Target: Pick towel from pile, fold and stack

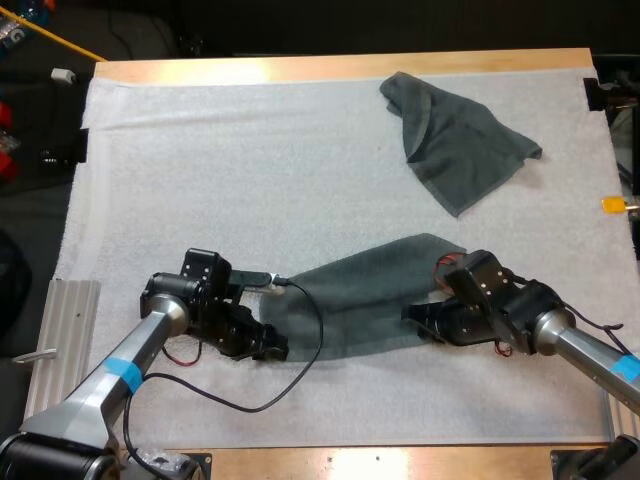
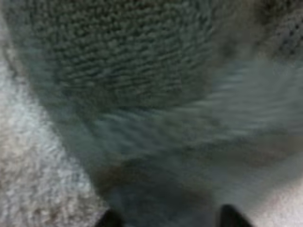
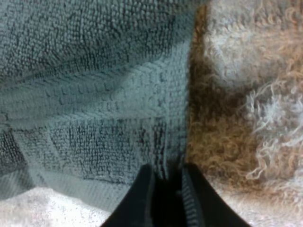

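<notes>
Mid-fold stage of a two-arm towel task. Near centre of the white mat (image 1: 250,170): dark grey-green towel (image 1: 360,300), spread as a long band running left to right and pinched at its right end only. At its left end, left gripper (image 1: 272,347), partly open at the cloth, with the fingertips spread apart in the left wrist view. At its right end, right gripper (image 1: 418,318), clamped on the hemmed edge, fingers (image 3: 142,191) close together with only thin cloth between them. Held at the right end only, presumably to keep the cloth taut and flat on the mat, ready for carrying one edge over the other without wrinkles. Far right of the mat, well apart from both grippers: second towel (image 1: 455,140), crumpled and untouched, probably waiting for a later round. Judged early in the task: first fold not yet made, stacking to follow. Likely risk: cloth slipping from the pinch, then a sagging, skewed fold.
</notes>
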Available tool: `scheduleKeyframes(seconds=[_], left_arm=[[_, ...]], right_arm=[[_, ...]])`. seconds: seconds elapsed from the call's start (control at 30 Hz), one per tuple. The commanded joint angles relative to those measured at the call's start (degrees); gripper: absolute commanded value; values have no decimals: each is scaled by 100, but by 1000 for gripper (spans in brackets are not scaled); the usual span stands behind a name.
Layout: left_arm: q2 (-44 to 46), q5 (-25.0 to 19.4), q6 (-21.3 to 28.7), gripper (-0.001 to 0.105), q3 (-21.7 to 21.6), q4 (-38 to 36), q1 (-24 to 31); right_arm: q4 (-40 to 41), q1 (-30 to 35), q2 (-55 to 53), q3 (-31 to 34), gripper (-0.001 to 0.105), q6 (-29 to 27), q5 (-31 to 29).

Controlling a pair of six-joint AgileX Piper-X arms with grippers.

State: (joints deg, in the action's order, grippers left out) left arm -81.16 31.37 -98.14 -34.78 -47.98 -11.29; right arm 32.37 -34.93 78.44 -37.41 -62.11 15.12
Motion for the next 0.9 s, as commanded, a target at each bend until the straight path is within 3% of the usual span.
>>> scheduleKeyframes(seconds=[0.0, 0.17, 0.3, 0.67, 0.77, 0.87], left_arm=[[-18, 69, -13, 24, -4, 6, -3], [-18, 69, -13, 0, -4, 3, -3], [-18, 222, -13, 0, -4, -12, -3], [-18, 183, -40, 0, -4, 1, -3], [-18, -43, -5, 11, -7, 61, -3], [-18, -24, 27, 44, -18, 104, -45]], right_arm=[[56, -7, -32, 2, 0, -66, 49], [56, -7, -32, 2, 0, -70, 256], [56, -7, -32, 2, 0, -314, 882], [56, -7, -52, 2, 0, -347, 920], [56, -7, -52, 2, 0, -347, 962], [56, -7, -52, 2, 0, -347, 962]])
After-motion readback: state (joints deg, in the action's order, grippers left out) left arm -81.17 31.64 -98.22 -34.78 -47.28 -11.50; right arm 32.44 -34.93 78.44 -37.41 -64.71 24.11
